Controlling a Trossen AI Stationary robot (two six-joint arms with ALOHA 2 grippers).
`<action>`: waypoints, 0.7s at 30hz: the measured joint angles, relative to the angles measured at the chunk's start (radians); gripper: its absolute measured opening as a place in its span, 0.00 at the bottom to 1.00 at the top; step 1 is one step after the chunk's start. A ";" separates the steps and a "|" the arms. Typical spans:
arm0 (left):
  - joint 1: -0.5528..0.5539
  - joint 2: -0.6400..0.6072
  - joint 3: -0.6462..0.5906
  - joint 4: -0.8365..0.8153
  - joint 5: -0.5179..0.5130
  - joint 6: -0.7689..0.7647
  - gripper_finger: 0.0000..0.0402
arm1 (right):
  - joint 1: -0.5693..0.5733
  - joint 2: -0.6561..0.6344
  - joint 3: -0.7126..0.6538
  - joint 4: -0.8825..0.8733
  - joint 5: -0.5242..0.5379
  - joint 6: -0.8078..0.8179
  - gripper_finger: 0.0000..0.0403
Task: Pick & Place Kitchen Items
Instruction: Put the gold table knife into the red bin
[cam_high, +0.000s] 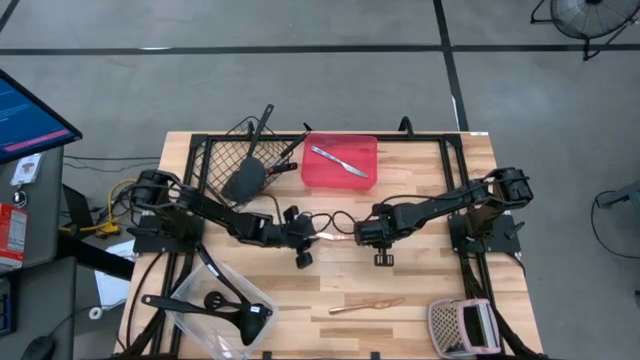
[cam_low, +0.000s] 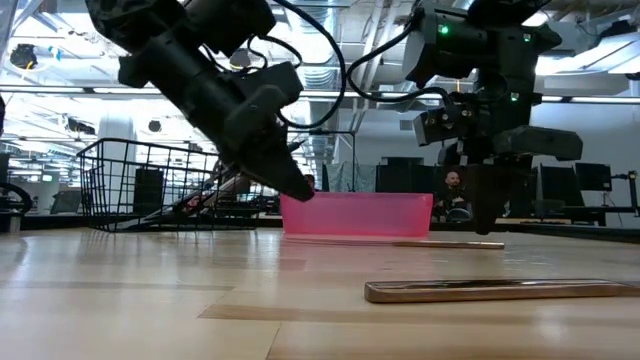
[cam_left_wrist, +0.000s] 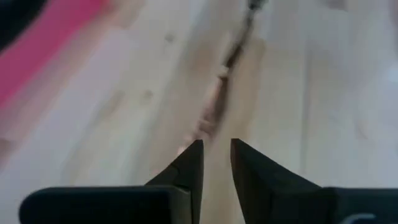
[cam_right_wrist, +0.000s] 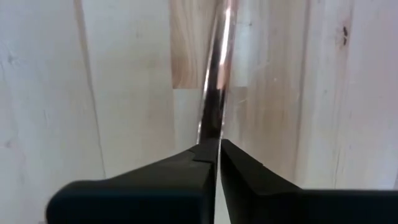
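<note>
The left end effector (cam_high: 318, 236), fingers slightly parted, hovers at one end of a slim copper-toned metal utensil (cam_high: 332, 236) lying mid-desk on the pale wooden desk (cam_high: 420, 290), between both arms. The right end effector (cam_high: 357, 238) pinches the utensil's other end. If the right one lets go carelessly, the piece could pivot or slip from that thin pinch. Another copper stick (cam_high: 366, 304) lies nearer the front edge.

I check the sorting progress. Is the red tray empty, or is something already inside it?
Not empty. The high view shows one silver utensil lying diagonally inside the red tray; nothing else is seen in it.
</note>
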 joint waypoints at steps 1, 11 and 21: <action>0.009 -0.004 0.000 0.000 -0.012 0.001 0.16 | 0.002 0.000 0.000 0.000 0.000 0.000 0.04; 0.082 0.063 0.000 -0.011 0.037 -0.047 0.00 | 0.003 0.000 0.001 0.000 0.000 0.000 0.04; 0.093 0.108 -0.008 -0.006 0.033 -0.054 0.00 | 0.003 0.000 0.001 0.000 0.000 -0.001 0.04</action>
